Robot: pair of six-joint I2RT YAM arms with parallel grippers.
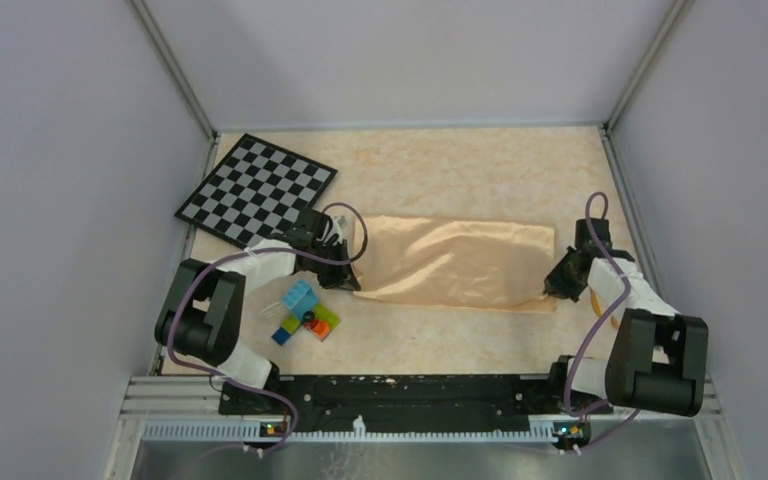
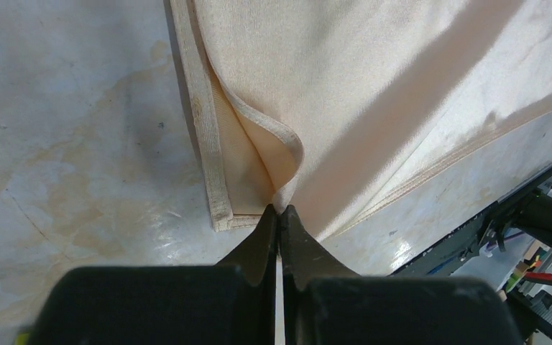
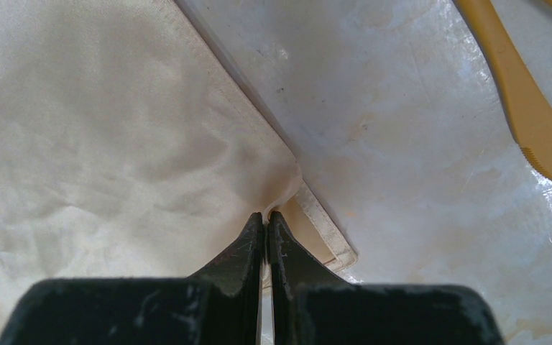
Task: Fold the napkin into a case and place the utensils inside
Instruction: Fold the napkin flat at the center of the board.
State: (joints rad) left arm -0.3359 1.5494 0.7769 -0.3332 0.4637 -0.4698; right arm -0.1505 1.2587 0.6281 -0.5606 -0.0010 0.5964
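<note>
Left claw (image 2: 280,213) tight on napkin (image 2: 374,86) corner.

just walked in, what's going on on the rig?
Both arms are on the napkin, which lies folded into a long rectangle. The left gripper and right gripper each have their jaws shut on a near corner of its top layer. A utensil lies beside the right corner, not yet inside.

Top cam looks down on whole table (image 1: 460,180) from behind; wrist cams sit close over opposite ends of napkin (image 1: 455,260).
</note>
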